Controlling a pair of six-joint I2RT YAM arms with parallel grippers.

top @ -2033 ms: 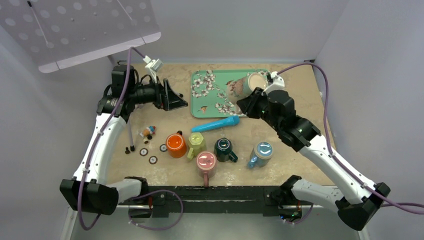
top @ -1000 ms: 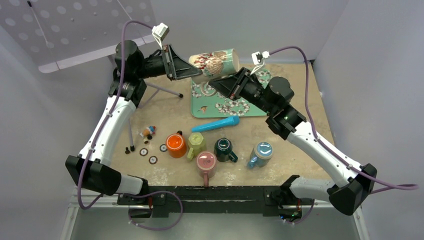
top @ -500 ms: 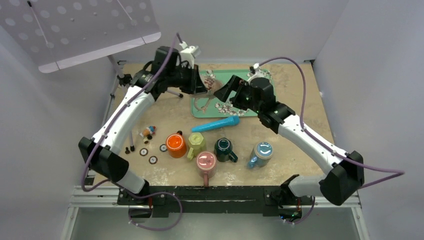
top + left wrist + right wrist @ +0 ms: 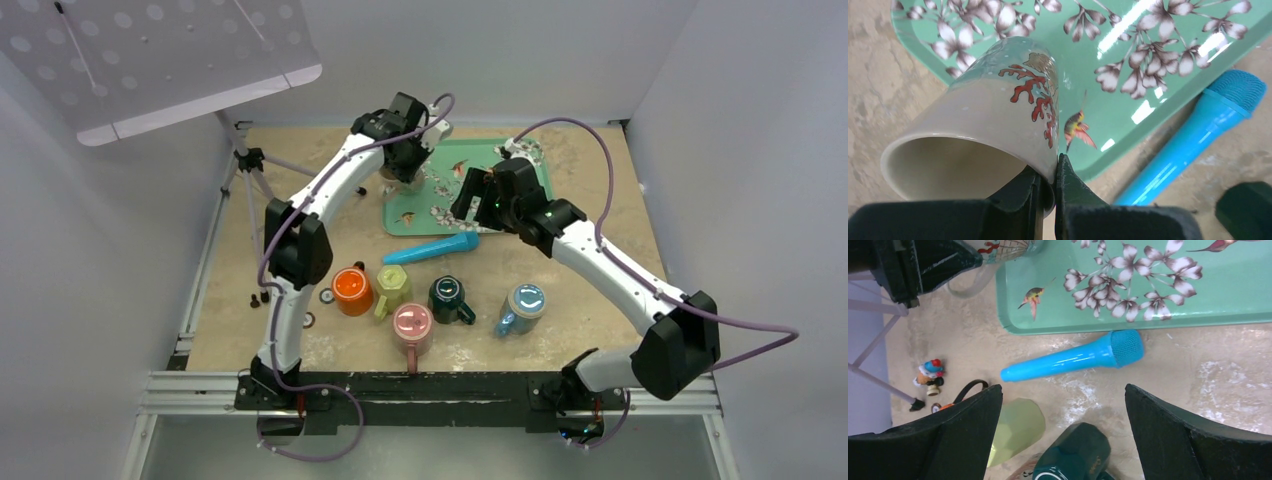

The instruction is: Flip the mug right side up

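Note:
The mug [image 4: 993,115] is cream with red coral prints and a teal band. It is held tilted above the left corner of the floral green tray [image 4: 1158,30], with its open mouth facing the left wrist camera. My left gripper [image 4: 1054,167] is shut on its rim, one finger inside and one outside. From above, the left gripper [image 4: 408,168] covers most of the mug. In the right wrist view the mug [image 4: 1003,247] and its handle show at the top left. My right gripper [image 4: 1063,390] is wide open and holds nothing; it hangs over the tray's near edge [image 4: 468,205].
A blue toy microphone [image 4: 432,249] lies just in front of the tray [image 4: 520,165]. Nearer the arms stand orange [image 4: 352,288], yellow-green [image 4: 392,288], pink [image 4: 412,325], dark green [image 4: 449,297] and blue [image 4: 522,305] mugs. A tripod [image 4: 250,160] and a small toy [image 4: 928,372] sit to the left.
The mug came down from mid-air, where both grippers held it, to above the tray's left corner. The right gripper opened, let go and drew back; the left one stays shut on the rim.

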